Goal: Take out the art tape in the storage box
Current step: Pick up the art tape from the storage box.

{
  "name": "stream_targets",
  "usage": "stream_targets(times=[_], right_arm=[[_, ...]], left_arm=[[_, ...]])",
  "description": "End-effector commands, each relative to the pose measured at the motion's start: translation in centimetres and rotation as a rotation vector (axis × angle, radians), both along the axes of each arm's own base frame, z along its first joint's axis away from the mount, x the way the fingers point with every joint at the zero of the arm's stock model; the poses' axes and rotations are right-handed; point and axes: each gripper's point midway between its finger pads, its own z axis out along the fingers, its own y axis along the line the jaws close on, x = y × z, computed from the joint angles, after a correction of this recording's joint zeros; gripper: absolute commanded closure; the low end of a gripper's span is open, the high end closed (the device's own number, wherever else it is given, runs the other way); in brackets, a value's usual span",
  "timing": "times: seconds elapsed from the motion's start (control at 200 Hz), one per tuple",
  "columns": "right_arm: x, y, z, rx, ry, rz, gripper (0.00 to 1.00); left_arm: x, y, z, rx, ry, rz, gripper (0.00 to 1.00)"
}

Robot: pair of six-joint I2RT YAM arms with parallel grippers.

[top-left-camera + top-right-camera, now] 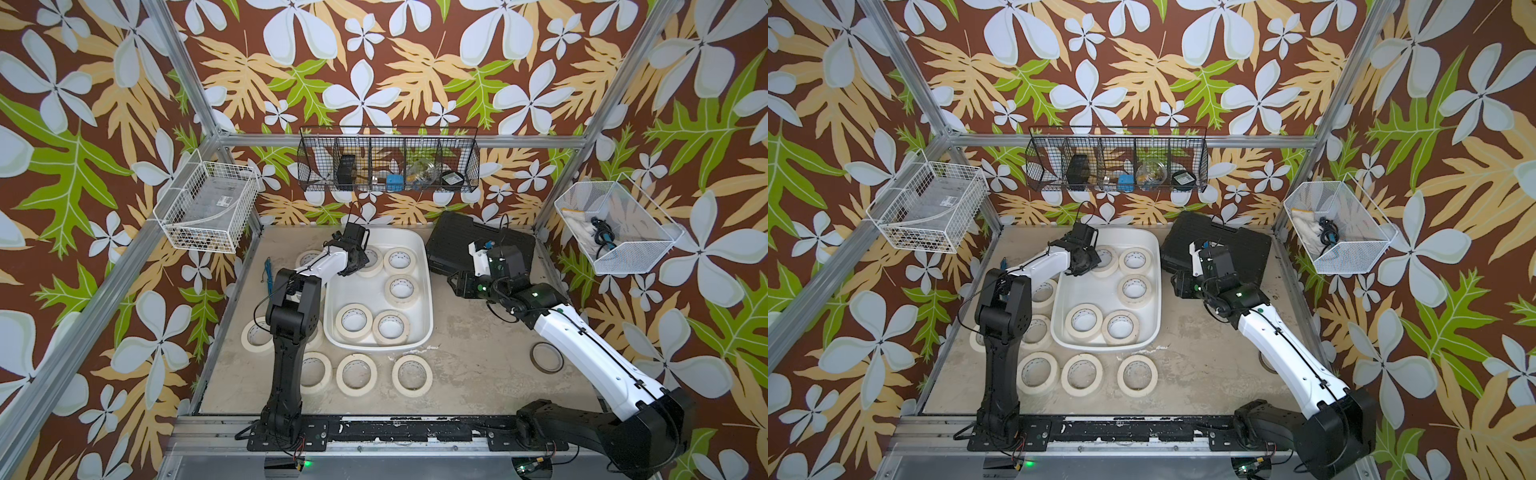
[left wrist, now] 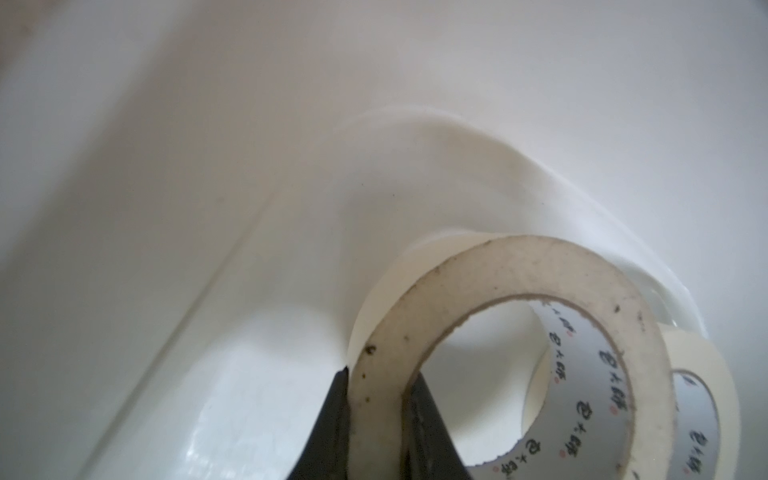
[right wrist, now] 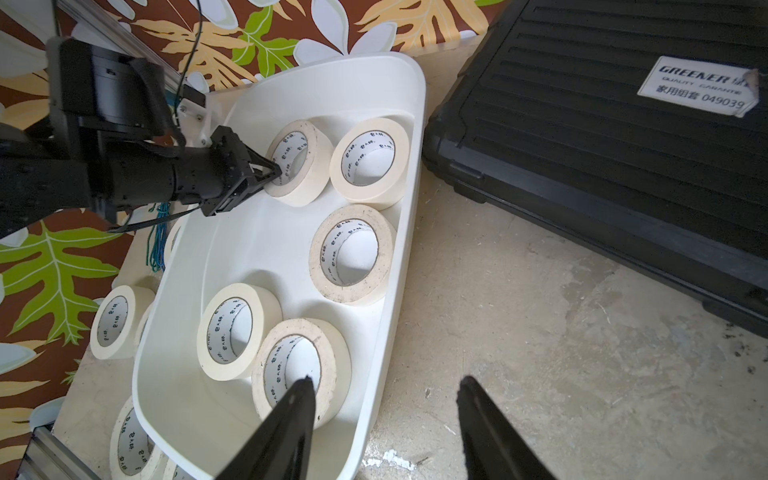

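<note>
The white storage box (image 1: 428, 291) (image 1: 1158, 291) holds several cream art tape rolls (image 1: 402, 289) (image 3: 351, 253). My left gripper (image 1: 357, 259) (image 2: 380, 374) (image 3: 270, 172) reaches into the box's far left corner and is shut on the wall of one roll (image 2: 498, 266) (image 3: 299, 166), one finger inside the core and one outside. I cannot tell whether that roll has left the box floor. More rolls (image 1: 356, 375) (image 1: 1081, 376) lie flat on the table in front of and left of the box. My right gripper (image 1: 455, 284) (image 3: 386, 384) hangs open over the box's right rim, holding nothing.
A black ribbed case (image 1: 457, 237) (image 3: 602, 124) lies right of the box, behind my right wrist. A thin dark ring (image 1: 546, 358) lies on the table at the right. A blue-green cord (image 1: 266, 270) lies at the far left. Wire baskets (image 1: 386, 160) hang on the walls.
</note>
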Motion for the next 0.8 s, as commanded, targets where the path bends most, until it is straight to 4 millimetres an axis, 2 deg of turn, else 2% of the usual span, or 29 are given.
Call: stream_targets(times=[0.0,0.085,0.31,0.475,0.606,0.796], right_arm=[[0.5,0.3,0.6,-0.001,-0.02,0.014,0.41],[0.9,0.7,0.6,0.007,-0.017,0.022,0.42],[1.7,1.6,1.2,0.023,-0.014,0.043,0.43],[1.9,2.9,0.5,0.016,0.015,0.069,0.45],[1.6,4.6,-0.4,0.02,0.043,0.107,0.47],[1.2,6.6,-1.9,0.004,0.076,0.148,0.52]], left_arm=[[-1.1,-0.2,3.0,0.04,-0.034,-0.07,0.96],[-2.9,-0.9,4.3,0.091,-0.017,-0.132,0.96],[-8.1,-4.2,7.3,0.232,-0.006,-0.316,0.96],[-12.2,-7.8,9.0,0.255,-0.045,-0.456,0.96],[-14.9,-10.6,9.5,0.257,-0.068,-0.559,0.96],[-17.3,-13.7,9.8,0.217,-0.108,-0.655,0.96]])
